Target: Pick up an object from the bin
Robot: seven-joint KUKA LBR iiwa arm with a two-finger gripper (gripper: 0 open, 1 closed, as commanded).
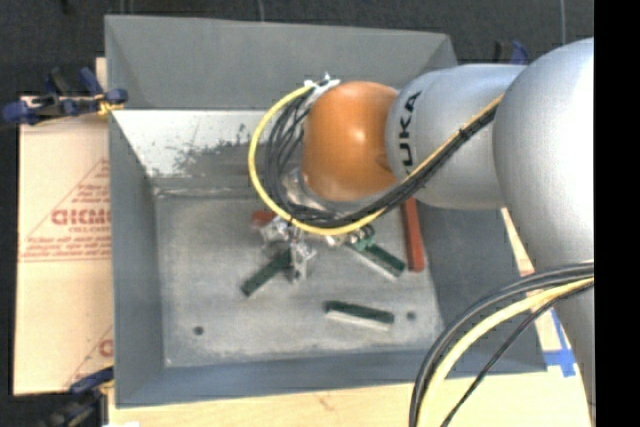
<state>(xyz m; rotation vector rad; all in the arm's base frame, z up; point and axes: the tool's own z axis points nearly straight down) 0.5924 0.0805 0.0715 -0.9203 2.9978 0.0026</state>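
A: Grey metal bin (130, 245) sits mid-frame. Arm (470, 155) comes in from the right, w/ orange cover (345, 150) over centre. Gripper?
B: Gripper (291, 253) is low at bin centre, over upper end of a dark green stick (262, 279) lying slantwise. Clenched or released: can't tell.
A: Other bits?
B: Red-brown bar (412, 235) at right, green bar (358, 315) lower right, green piece (384, 261) just right of gripper.

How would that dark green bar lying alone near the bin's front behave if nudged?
The dark green bar looks straight and flat-sided, so it would probably slide rather than roll. Its edges stay straight on the bin floor, so it is likely stiff. Being slim, it seems light.
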